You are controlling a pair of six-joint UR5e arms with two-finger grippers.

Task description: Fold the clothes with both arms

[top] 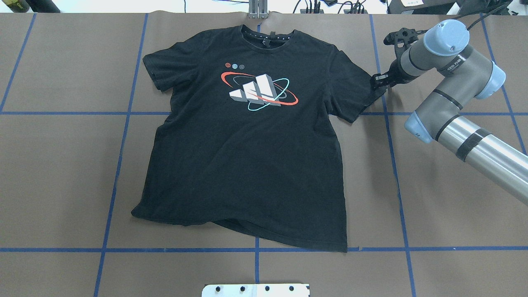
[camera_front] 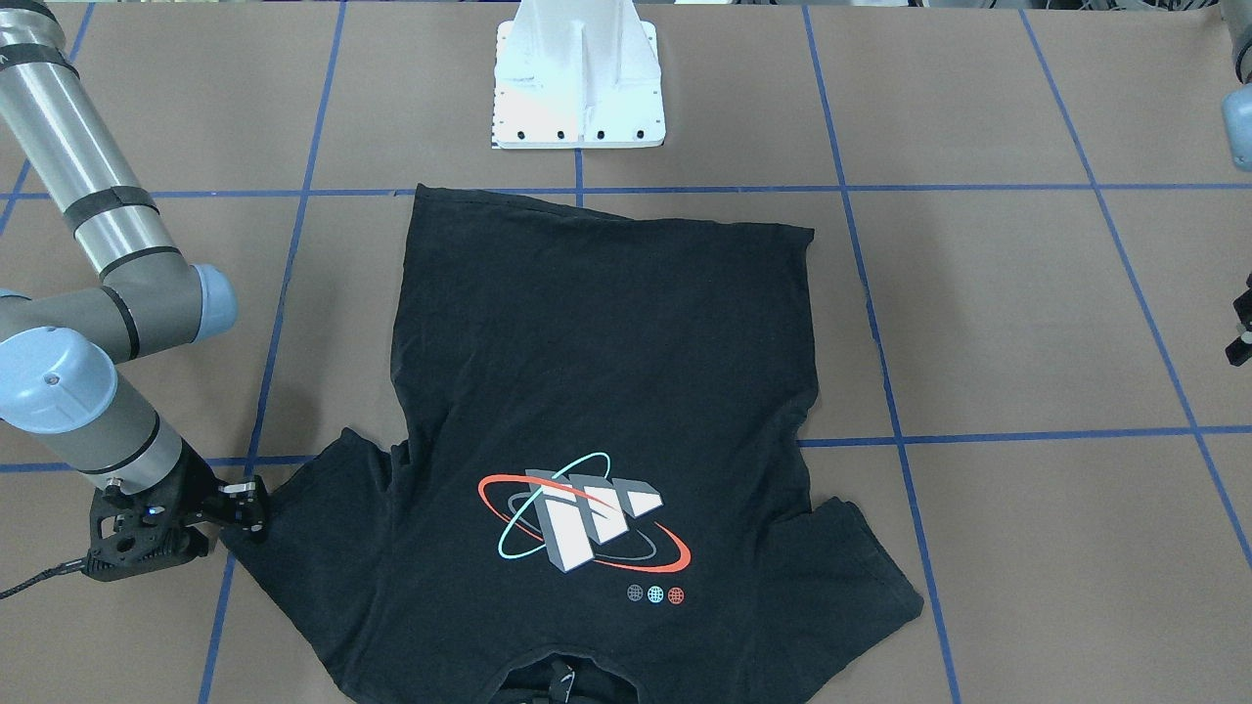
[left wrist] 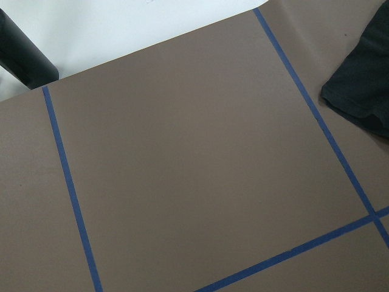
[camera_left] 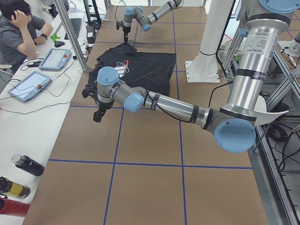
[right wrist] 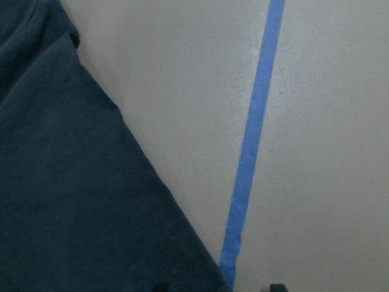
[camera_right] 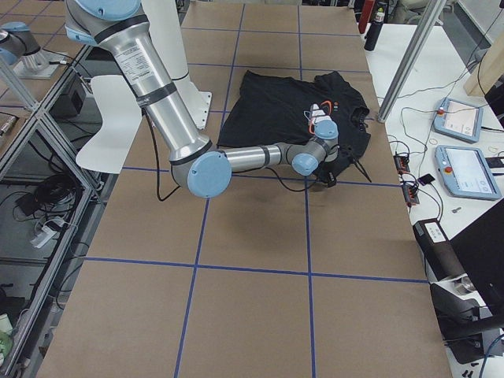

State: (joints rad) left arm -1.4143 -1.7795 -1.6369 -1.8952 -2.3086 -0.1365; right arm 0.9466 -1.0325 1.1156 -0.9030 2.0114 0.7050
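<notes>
Shirt point(top: 247, 165) is laid flat, print up, in the middle of the table point(top: 62, 165), with the collar point(top: 268, 35) toward the edge far from the robot. The bottom hem point(top: 247, 226), slightly rumpled, is toward the near edge.

Right gripper point(top: 376, 80) is set low at the outer edge of the sleeve point(top: 354, 90) on the robot's right. In its wrist view the fingertips are seen apart with the sleeve corner between them, so nothing is judged clamped yet.

Left gripper point(camera_left: 97, 115) is held over bare table off the opposite sleeve, apart from the cloth. Its fingers are spread.

Cotton is judged light, limp, not slippery and not fragile, and it is expected to sag and drag if lifted at one point. Hold is best taken at the sleeve edges or shoulders, matched on both sides, with both layers pinched.
</notes>
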